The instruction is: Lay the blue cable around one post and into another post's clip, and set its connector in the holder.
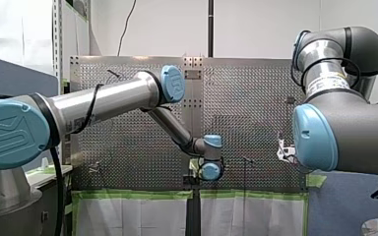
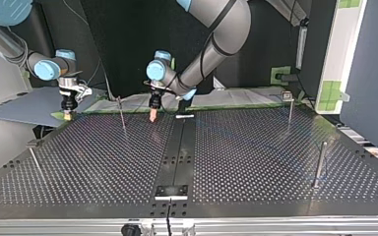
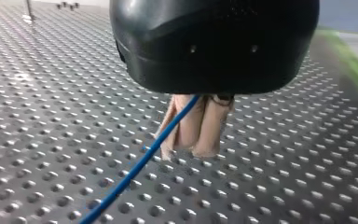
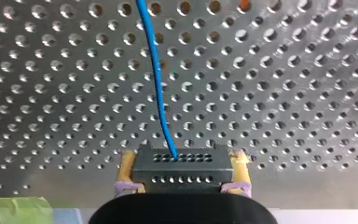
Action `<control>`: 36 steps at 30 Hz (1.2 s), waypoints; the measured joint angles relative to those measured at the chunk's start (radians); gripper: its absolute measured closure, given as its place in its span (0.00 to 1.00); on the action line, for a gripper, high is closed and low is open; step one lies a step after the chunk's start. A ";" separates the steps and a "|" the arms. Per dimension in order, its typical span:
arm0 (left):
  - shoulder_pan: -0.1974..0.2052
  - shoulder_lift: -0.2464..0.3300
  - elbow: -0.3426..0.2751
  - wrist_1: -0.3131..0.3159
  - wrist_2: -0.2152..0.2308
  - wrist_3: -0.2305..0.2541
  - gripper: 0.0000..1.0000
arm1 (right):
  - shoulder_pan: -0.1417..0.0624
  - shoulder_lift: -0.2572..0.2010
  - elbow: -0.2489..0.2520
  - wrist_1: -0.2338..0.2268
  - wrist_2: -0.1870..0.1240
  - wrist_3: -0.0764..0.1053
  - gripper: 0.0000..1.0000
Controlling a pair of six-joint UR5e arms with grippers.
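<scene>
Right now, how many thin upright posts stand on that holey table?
4 in the top view: one post far back, left of middle; one far back at the right; one nearer at the right; one nearer at the left. Others may be hidden.

Our front view looks past both our arms at the tabletop [image 1: 256, 123], at about the work's height, well back from the work. Our top view looks down over it from high above. The wrist views sit close behind the left fingers [image 3: 205, 130] and right fingers [image 4: 240, 163], looking along them. Both show the blue cable [image 3: 135, 168] by the fingers; all four share the tabletop.
</scene>
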State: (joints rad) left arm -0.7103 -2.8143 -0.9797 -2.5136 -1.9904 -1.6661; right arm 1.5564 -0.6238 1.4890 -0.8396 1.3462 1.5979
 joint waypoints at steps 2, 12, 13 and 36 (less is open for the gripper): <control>-0.001 0.000 -0.008 -0.015 -0.008 0.009 0.29 | 0.002 0.000 0.000 0.007 -0.002 -0.002 1.00; -0.017 0.018 -0.033 -0.111 0.015 0.064 0.00 | 0.006 0.003 0.000 0.015 -0.005 0.001 1.00; -0.018 0.024 -0.038 -0.115 0.024 0.068 0.00 | 0.006 0.003 0.000 0.015 -0.005 0.002 1.00; -0.038 0.134 -0.170 -0.123 0.203 0.100 0.00 | 0.000 0.007 0.000 0.013 -0.011 0.019 1.00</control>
State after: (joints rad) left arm -0.7486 -2.6806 -1.1499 -2.6367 -1.7871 -1.5662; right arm 1.5563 -0.6166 1.4889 -0.8267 1.3348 1.6169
